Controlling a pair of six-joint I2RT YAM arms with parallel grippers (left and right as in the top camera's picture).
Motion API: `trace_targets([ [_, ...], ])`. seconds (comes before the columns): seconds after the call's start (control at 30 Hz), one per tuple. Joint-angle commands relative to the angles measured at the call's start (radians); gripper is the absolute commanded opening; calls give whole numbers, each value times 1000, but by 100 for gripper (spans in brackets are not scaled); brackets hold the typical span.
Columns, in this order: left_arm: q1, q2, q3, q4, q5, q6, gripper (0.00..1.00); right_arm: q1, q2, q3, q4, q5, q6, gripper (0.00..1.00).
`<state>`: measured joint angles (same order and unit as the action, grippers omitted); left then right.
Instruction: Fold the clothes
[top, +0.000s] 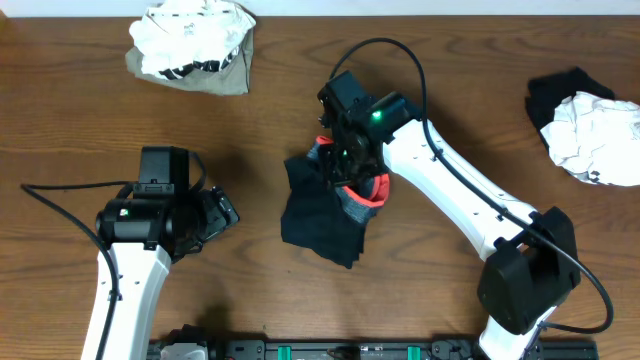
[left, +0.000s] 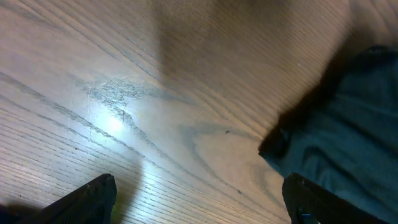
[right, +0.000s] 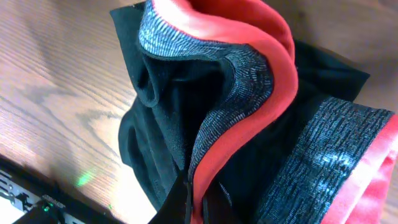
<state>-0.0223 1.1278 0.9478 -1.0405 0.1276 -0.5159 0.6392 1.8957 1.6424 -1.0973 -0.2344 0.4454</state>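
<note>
Wooden table (top: 250, 150), black garment (top: 315, 225) partly hidden beneath right arm (top: 450, 185)

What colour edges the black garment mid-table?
Coral red edging on the black fabric garment; best seen in the right wrist view.

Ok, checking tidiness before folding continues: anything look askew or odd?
Nothing damaged. The black garment is crumpled, pinched by the right pincer; two more heaps lie unfolded: top-left pile, right-edge pile.

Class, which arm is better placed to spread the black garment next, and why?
Right: the right gripper is shut on the black garment by its red edge; the left gripper hangs open over bare table.
</note>
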Motion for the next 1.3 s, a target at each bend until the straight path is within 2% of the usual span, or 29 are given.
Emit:
trace_targets([
  [0.0,4,2,-9,-2,-6,18,87,10,-22,9,-19,3,33,1],
  [0.27,4,2,-9,-2,-6,19,87,19,-22,-3,-172,42,34,1],
  [0.47,4,2,-9,-2,-5,18,87,32,-22,-13,-304,167,39,2],
  [0.63,4,2,-9,-3,-5,18,87,32,-22,-27,-363,265,77,18],
  [0.77,4,2,-9,-3,-5,18,87,32,-22,-29,-412,284,84,26],
  [0.87,4,2,-9,-3,-5,18,87,32,-22,-29,-443,284,85,24],
  [0.93,4,2,-9,-3,-5,18,87,32,-22,-29,-432,287,89,12],
  [1.03,4,2,-9,-3,-5,18,87,32,-22,-29,-372,288,94,1],
  [1.13,4,2,-9,-3,-5,18,87,32,-22,-29,-273,275,101,2],
  [1.17,4,2,-9,-3,-5,18,87,32,-22,-29,-251,267,100,4],
  [1.2,4,2,-9,-3,-5,18,87,31,-22,-29,-222,253,100,12],
  [1.27,4,2,-9,-3,-5,19,87,32,-22,-29,-174,243,100,34],
])
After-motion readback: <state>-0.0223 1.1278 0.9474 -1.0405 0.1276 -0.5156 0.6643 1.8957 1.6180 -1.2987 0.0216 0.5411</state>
